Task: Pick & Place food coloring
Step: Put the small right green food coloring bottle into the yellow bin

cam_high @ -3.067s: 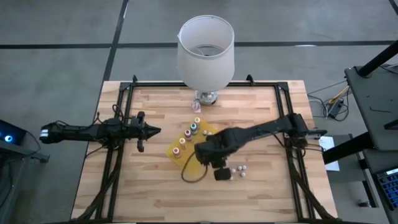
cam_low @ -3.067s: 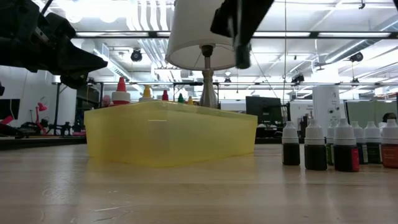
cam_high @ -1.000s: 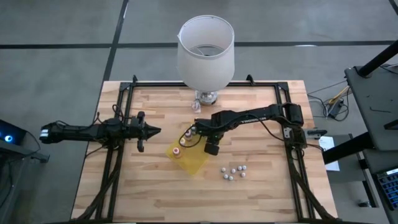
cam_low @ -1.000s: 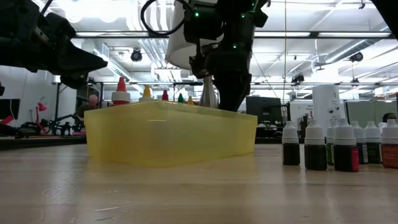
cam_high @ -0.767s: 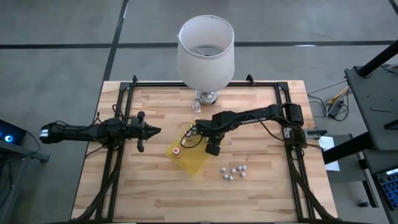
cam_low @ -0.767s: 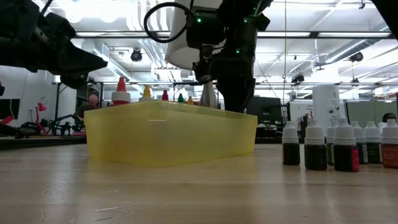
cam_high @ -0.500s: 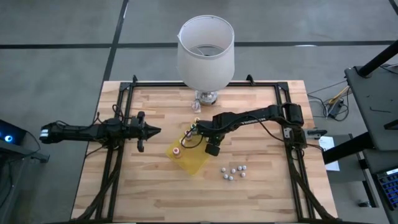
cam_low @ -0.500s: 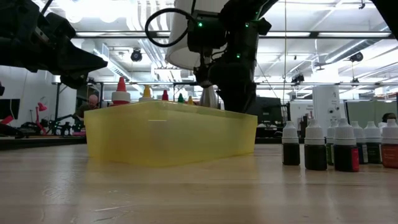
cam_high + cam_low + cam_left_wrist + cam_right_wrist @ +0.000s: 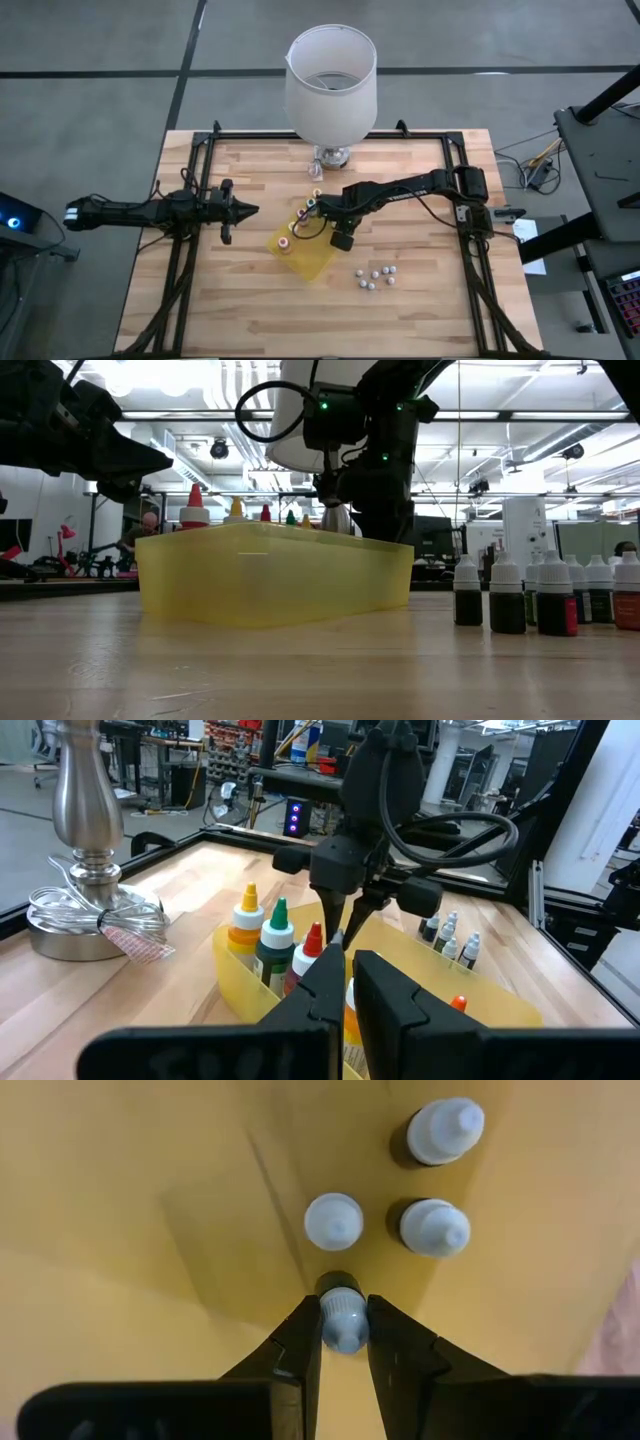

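Observation:
A yellow tray point(image 9: 310, 262) lies mid-table with several small food coloring bottles point(image 9: 288, 236) standing upright in it; their yellow, green and red caps point(image 9: 279, 915) show in the left wrist view. My right gripper point(image 9: 343, 1325) points down over the tray's far part point(image 9: 322, 213), shut on one pale-capped bottle point(image 9: 342, 1318). Three more bottles point(image 9: 433, 1227) stand on the tray floor just beyond it. My left gripper point(image 9: 250, 210) waits shut near the table's left side, clear of everything. My right gripper pinches the bottle at its cap and neck point(image 9: 342, 1302) between its two fingers, coming from above and pointing down. The bottle stays upright, cap up. Its base is hidden under the cap, so I cannot tell whether it stands on the tray floor.
Several white-capped dark bottles point(image 9: 375, 277) stand loose on the wood near the tray's right, a row point(image 9: 540, 595) in the low view. A white-shaded lamp point(image 9: 331, 85) stands on a metal base point(image 9: 85, 910) at the table's far edge. Black frame rails point(image 9: 190, 250) run along both sides.
My right gripper has sunk a little toward the tray, still shut on the bottle, which stays upright.

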Available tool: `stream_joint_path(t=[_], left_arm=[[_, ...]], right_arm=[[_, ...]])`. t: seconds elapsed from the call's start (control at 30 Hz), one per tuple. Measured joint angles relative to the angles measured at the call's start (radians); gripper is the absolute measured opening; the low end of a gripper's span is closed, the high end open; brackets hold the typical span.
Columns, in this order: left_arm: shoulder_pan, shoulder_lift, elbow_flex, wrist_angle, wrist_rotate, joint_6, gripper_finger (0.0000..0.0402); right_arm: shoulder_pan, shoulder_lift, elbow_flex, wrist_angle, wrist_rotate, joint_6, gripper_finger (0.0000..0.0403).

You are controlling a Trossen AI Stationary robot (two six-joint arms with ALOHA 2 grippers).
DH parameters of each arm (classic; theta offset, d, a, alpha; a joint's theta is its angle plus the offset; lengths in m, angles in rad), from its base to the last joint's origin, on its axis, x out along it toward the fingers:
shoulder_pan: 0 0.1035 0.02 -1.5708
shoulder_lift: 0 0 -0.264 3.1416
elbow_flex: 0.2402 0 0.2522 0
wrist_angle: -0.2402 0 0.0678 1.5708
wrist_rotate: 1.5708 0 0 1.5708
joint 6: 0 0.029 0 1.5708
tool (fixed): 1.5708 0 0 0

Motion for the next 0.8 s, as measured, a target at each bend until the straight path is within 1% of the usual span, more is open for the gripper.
stream_joint_path(t=[0.1,0.6,0.8], left_arm=[[0.000,0.000,0.000,0.000,0.000,0.000,0.0000],[0.000,0.000,0.000,0.000,0.000,0.000,0.0000],[0.000,0.000,0.000,0.000,0.000,0.000,0.0000]], right_arm=[[-0.001,0.000,0.000,0.000,0.022,0.000,0.0059],[-0.003,0.000,0.000,0.000,0.026,-0.001,0.0059],[-0.002,0.000,0.000,0.000,0.026,0.005,0.0081]])
